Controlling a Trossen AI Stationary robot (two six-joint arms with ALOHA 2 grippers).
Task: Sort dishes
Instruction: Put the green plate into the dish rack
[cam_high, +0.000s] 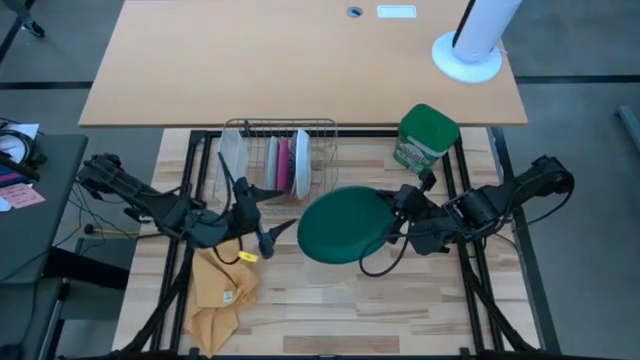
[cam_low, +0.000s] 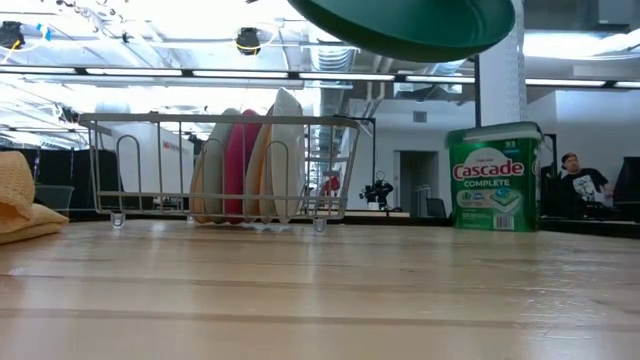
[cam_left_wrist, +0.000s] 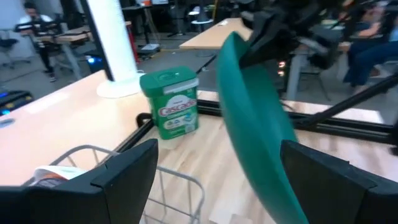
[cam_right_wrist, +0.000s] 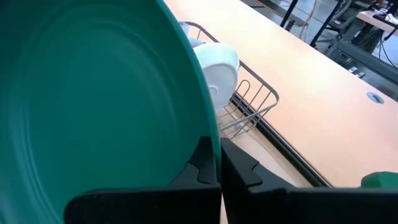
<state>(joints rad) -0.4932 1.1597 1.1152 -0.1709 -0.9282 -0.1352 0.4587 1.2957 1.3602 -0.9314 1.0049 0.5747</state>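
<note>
Between the two claws: the green plate (cam_high: 343, 225) is held above the tabletop, its dark green hollow side turned up, well clear of the wood in the low view.
Right claw: the right gripper (cam_right_wrist: 219, 163) is clamped tight on the plate's rim at the side nearest its own arm.
Left claw: the left gripper (cam_high: 268, 238) stands wide apart with nothing between its fingers, just beside the plate's opposite edge, not touching it.
Open room: bare planks of the table (cam_high: 400, 310) lie on the near side of both claws, and a strip of free wood is seen under the raised plate.
Rack: the wire dish rack (cam_high: 277, 158) stands just beyond the left claw, close to the plate's far edge.
Dishes in rack: a grey plate (cam_high: 232, 155), a magenta-pink plate (cam_high: 284, 162) and a white plate (cam_high: 302, 163) stand on edge in the slots.
Obstacles: the green detergent tub (cam_high: 425, 138) stands just beyond the right claw, beside the rack.
Cloth: a yellow cloth (cam_high: 222, 290) lies crumpled on the near side of the left claw.
</note>
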